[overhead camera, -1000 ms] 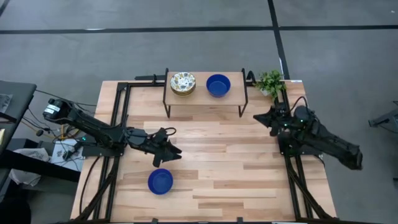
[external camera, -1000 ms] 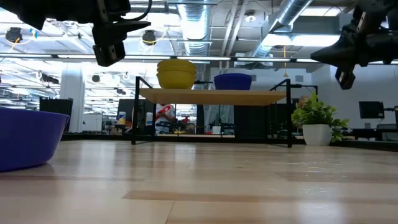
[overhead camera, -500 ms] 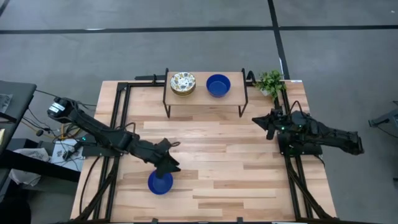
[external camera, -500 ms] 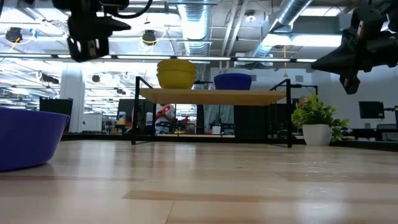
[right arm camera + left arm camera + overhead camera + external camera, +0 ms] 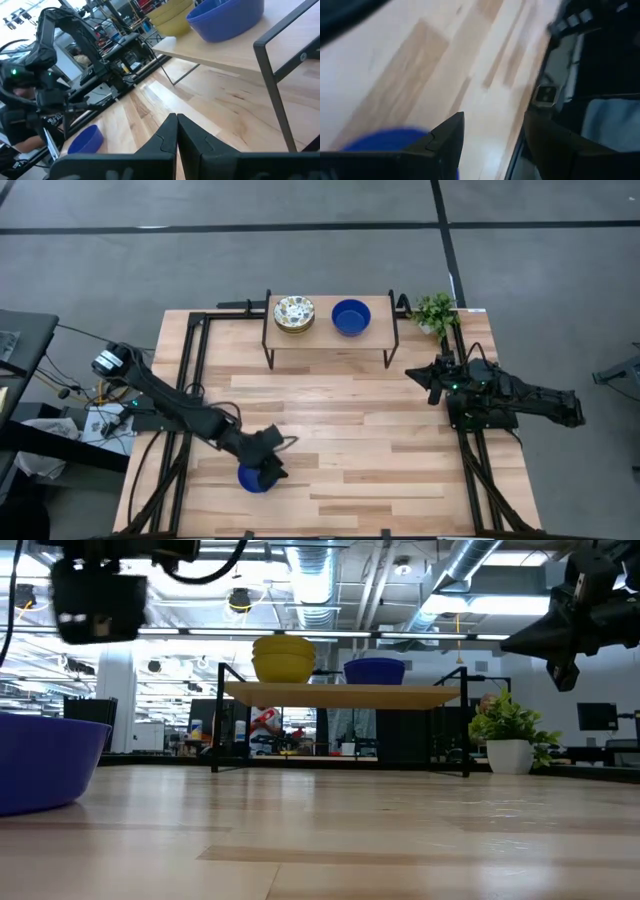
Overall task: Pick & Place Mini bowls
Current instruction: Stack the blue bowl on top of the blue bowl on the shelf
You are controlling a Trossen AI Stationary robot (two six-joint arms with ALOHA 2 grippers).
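A blue mini bowl [image 5: 250, 480] stands upright on the table near its front left; the low view has it at the picture's left edge [image 5: 45, 765]. My left gripper [image 5: 268, 468] hovers open over that bowl's right rim, well above it; the bowl [image 5: 390, 141] shows beside one finger. On the far shelf [image 5: 380, 330] sit a stack of floral bowls [image 5: 294, 312], yellow outside [image 5: 283, 658], and another blue bowl [image 5: 350, 317]. My right gripper [image 5: 415, 372] waits shut at the table's right side.
A small potted plant [image 5: 433, 310] stands at the far right corner beside the shelf. Black frame rails [image 5: 190, 360] run along the table's left and right sides. Bare wood [image 5: 360, 430] lies between the shelf and the front edge.
My left gripper has travelled toward the table's near edge, from the middle left to a place over the blue bowl, staying open and high above it, and its fingers have tipped as it went. My right arm has swung a little about its base; its gripper stays shut.
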